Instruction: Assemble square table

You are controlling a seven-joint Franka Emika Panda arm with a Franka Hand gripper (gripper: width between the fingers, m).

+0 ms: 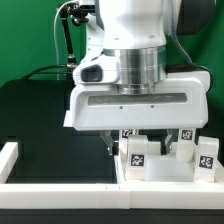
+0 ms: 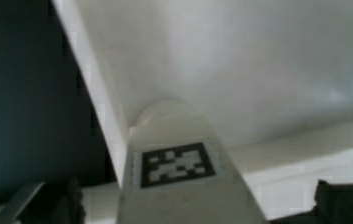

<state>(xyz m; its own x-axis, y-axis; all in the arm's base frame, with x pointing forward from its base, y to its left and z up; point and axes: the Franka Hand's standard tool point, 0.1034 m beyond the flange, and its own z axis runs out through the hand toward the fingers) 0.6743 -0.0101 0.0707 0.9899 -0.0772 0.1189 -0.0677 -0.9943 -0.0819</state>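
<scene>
The square table top (image 1: 166,176) lies at the lower part of the exterior view's right, a white tray with a raised rim. Several small white tagged legs stand on it; one leg (image 1: 137,153) is directly under my gripper (image 1: 140,143). In the wrist view that leg (image 2: 176,170) runs up between my gripper (image 2: 187,206). One dark finger (image 2: 27,205) is on each side, and a gap shows on both sides. The jaws are open and hold nothing. The table top (image 2: 244,70) fills the area beyond the leg.
A low white border wall (image 1: 55,190) runs along the front, with another stretch at the exterior view's left (image 1: 8,158). Other tagged legs (image 1: 207,155) stand close together at the exterior view's right of the gripper. The table is black (image 1: 50,120).
</scene>
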